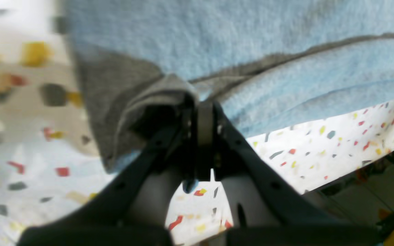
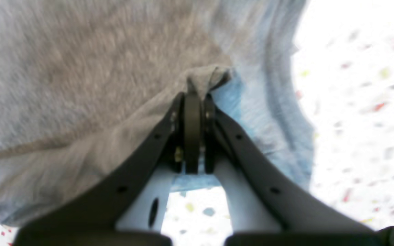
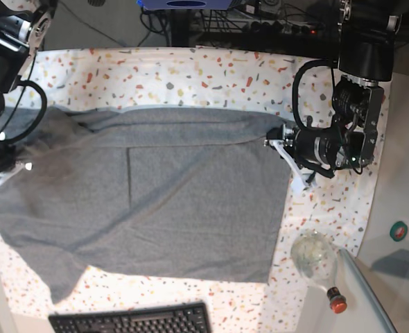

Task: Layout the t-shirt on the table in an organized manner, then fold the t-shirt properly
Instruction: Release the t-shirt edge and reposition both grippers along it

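The grey t-shirt (image 3: 177, 201) lies spread over the speckled table (image 3: 190, 76), with its upper part folded over in a band along the far edge. My left gripper (image 3: 272, 141) is at the shirt's far right corner. In the left wrist view that gripper (image 1: 200, 102) is shut on a bunched fold of the t-shirt (image 1: 217, 34). My right gripper (image 3: 21, 163) is at the shirt's left edge, where the cloth is lifted and wrinkled. In the right wrist view it (image 2: 195, 89) is shut on a pinch of the t-shirt (image 2: 80, 68).
A black keyboard (image 3: 132, 320) lies at the near edge. A clear bottle (image 3: 315, 257) with a red cap lies at the near right corner. The table's right edge (image 1: 354, 160) runs close behind my left arm. Cables and equipment sit beyond the far edge.
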You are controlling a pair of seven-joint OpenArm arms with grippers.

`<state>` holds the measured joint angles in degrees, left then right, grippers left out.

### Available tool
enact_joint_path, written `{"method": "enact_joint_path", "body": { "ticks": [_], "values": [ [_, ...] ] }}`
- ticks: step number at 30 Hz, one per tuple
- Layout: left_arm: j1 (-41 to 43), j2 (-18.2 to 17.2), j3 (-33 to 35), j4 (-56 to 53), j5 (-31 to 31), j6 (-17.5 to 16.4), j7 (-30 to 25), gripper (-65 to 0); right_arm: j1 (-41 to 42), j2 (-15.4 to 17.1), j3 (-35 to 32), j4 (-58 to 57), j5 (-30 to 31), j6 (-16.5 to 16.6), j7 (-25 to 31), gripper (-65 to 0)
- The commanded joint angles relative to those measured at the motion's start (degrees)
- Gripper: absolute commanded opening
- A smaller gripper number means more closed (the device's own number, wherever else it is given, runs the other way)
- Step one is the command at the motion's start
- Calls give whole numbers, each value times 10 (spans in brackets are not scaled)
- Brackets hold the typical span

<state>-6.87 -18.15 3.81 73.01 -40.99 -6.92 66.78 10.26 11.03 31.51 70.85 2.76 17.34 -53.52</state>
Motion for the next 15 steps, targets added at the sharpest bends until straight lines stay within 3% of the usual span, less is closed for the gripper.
{"method": "enact_joint_path", "body": {
  "ticks": [1,6,9,11,15],
  "values": [
    [-11,-10,-5,8,-5,-2,-9,-650,13,11,3,7,1,-2,10,-650],
    [-20,-10,-9,13,-5,-2,-11,-650,11,11,4,14,2,-2,11,-635],
    [-21,-11,-9,47,-6,-2,-45,-634,-13,6,5,83,4,0,20,-423],
    [-9,-11,-9,73,-6,-2,-85,-469,-45,4,5,142,4,0,42,-348],
    [9,-12,-9,113,-9,-2,-128,-155,-100,-10,11,241,4,0,55,-330]
  ]
}}
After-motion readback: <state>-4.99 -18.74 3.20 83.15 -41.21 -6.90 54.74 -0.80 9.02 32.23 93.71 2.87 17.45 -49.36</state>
